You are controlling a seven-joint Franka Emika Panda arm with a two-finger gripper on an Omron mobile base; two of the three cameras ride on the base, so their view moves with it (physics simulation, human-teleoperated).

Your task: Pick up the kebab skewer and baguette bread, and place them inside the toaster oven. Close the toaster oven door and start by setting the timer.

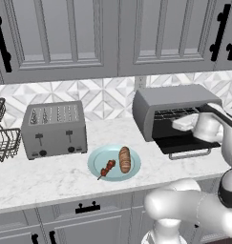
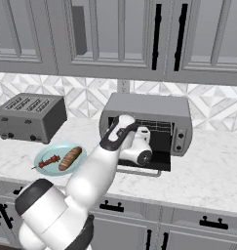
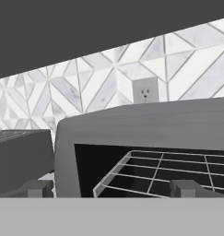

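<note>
Left base view: the toaster oven (image 1: 177, 112) stands with its toaster oven door (image 1: 184, 144) dropped flat, wire rack (image 3: 164, 173) showing, and the gripper (image 1: 185, 122) hangs at the oven's mouth, jaws spread wide with nothing between them. Left of the oven, the teal plate (image 1: 96, 164) carries the kebab skewer (image 1: 107, 168) beside the baguette bread (image 1: 124, 159), with the four-slot toaster (image 1: 54, 128) further left.

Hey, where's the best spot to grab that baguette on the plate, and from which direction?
Grip the baguette bread across its middle, coming straight down from above. It lies flat on the teal plate with its narrow width exposed, so the open gripper should likely span it crosswise. The kebab skewer sits close alongside, so keep the fingers clear of it.
</note>
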